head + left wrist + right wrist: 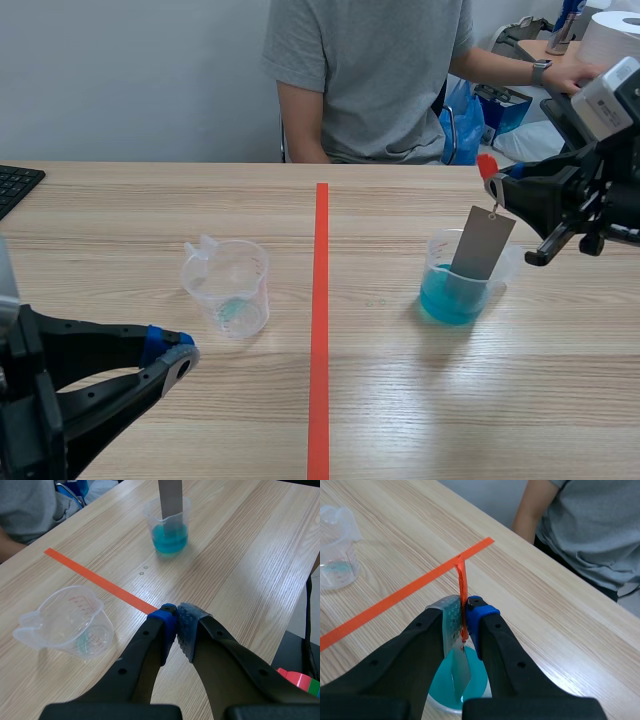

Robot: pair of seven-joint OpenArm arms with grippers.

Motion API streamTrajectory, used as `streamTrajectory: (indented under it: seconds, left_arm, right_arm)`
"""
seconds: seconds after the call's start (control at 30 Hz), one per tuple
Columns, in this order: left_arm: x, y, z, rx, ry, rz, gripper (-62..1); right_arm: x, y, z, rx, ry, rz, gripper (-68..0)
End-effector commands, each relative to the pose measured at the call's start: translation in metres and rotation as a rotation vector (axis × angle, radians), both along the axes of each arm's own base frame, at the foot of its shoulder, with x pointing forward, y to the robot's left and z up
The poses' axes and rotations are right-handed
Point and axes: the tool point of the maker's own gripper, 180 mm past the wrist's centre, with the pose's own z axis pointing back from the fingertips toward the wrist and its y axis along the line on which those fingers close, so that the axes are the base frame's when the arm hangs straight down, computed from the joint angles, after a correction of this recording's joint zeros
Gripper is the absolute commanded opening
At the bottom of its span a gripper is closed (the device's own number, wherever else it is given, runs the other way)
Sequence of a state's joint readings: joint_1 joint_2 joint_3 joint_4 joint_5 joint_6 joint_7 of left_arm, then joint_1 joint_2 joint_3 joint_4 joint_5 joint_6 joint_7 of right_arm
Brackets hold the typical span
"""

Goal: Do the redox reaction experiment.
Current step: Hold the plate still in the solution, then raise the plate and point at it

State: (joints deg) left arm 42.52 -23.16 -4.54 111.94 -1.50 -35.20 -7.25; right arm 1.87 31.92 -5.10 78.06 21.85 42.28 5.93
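Hanging near-upright, metal strip (482,243), lower end in blue beaker (441,303), right hand (464,614) pinching its orange tag (461,577)

Grey metal sheet (482,243) under orange plastic strap (487,166) stands in blue-liquid plastic beaker (440,297), right of tape line (321,300); clear measuring cup (228,288) left.

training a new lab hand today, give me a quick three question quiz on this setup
1. True or false: the grey metal plate dips into the blue liquid.
2. What do the right jaws pinch? A) the beaker's rim B) the orange-red strip above the plate C) nothing
3. Fill in: the clear measuring cup stands on the ___ arm's side of the tape line.
Key: 1 true; 2 B; 3 left.
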Motion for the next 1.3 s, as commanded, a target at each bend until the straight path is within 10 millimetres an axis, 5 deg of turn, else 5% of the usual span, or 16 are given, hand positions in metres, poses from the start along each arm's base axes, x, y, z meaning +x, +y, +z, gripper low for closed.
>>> streamTrajectory:
  seconds: [0.0, 0.6, 1.27]
  left_arm:
    - [0.0, -0.004, 0.007, -0.027, -0.015, 0.0, -57.5]
    - [0.0, -0.004, 0.007, -0.027, -0.015, 0.0, -57.5]
    - [0.0, -0.004, 0.007, -0.025, -0.013, 0.0, -57.5]
  right_arm:
    - [0.004, 0.002, 0.025, 0.0, -0.068, 0.023, -66.4]
    - [0.009, -0.009, 0.076, 0.036, -0.147, -0.023, -66.4]
    - [-0.002, 0.006, 0.123, 0.049, -0.217, 0.026, -66.4]
